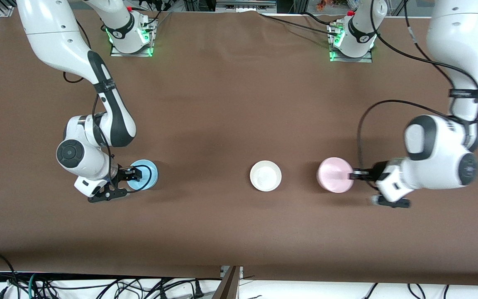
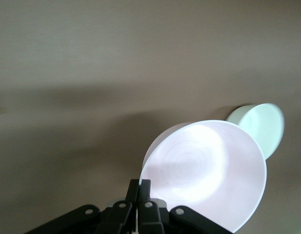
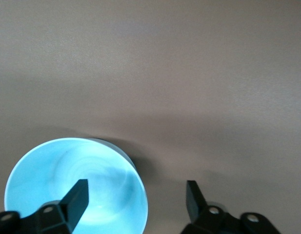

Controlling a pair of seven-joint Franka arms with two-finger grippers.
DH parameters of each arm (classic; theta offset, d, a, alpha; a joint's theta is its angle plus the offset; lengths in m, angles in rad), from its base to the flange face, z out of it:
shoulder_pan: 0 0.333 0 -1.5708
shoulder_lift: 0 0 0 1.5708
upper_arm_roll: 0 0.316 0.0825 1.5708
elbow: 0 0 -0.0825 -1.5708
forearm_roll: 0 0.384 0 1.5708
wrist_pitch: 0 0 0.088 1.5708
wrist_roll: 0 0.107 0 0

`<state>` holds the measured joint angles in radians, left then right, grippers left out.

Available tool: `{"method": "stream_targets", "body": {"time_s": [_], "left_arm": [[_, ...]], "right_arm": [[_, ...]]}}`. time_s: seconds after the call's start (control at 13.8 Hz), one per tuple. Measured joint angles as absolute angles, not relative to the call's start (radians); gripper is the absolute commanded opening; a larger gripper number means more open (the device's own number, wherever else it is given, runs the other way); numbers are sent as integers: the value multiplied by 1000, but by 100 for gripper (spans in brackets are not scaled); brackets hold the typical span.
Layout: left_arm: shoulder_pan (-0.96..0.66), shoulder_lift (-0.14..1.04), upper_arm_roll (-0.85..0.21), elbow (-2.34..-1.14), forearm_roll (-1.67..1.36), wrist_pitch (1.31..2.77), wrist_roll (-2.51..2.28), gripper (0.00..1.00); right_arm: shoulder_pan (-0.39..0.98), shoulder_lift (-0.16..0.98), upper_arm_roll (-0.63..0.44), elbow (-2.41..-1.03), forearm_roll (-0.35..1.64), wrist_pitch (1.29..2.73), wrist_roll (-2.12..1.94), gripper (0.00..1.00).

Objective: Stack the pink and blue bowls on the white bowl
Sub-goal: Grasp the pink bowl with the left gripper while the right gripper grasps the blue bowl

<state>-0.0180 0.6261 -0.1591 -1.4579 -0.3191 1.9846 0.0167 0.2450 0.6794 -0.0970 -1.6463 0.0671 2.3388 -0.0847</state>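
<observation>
The white bowl (image 1: 265, 175) stands upright mid-table and shows in the left wrist view (image 2: 260, 127). The pink bowl (image 1: 333, 174) is beside it toward the left arm's end. My left gripper (image 1: 353, 175) is shut on the pink bowl's rim (image 2: 139, 183), and the pink bowl (image 2: 209, 170) looks tilted. The blue bowl (image 1: 145, 172) sits toward the right arm's end. My right gripper (image 1: 134, 174) is open astride the rim (image 3: 135, 197) of the blue bowl (image 3: 101, 175), one finger over its inside, one outside.
The three bowls are in a row across the brown table (image 1: 239, 104), the pink one held above it. The arm bases (image 1: 131, 37) stand along the edge farthest from the front camera. Cables (image 1: 98, 286) hang below the near edge.
</observation>
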Motion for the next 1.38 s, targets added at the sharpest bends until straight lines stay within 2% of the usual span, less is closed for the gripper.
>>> {"method": "stream_targets", "body": {"time_s": [0.22,0.29,0.65,0.94,1.38], "left_arm": [[-95,651,-193,-1459,-319,2123,-105,0],[-117,667,-198,-1459,-319,2162,-124,0],[-210,721,-207,-1455,-319,2239,-153,0],[-242,724,-208,-1460,-315,2232,-157,0],[-246,742,-208,-1481,-296,2227,-157,0]], "right_arm": [[245,682,-97,-1646,74,2339,-84,30],[245,683,-97,-1646,82,2339,-83,24],[245,685,-97,-1646,136,2338,-81,5],[246,684,-89,-1619,147,2310,-57,2],[258,683,-33,-1456,148,2095,117,2]]}}
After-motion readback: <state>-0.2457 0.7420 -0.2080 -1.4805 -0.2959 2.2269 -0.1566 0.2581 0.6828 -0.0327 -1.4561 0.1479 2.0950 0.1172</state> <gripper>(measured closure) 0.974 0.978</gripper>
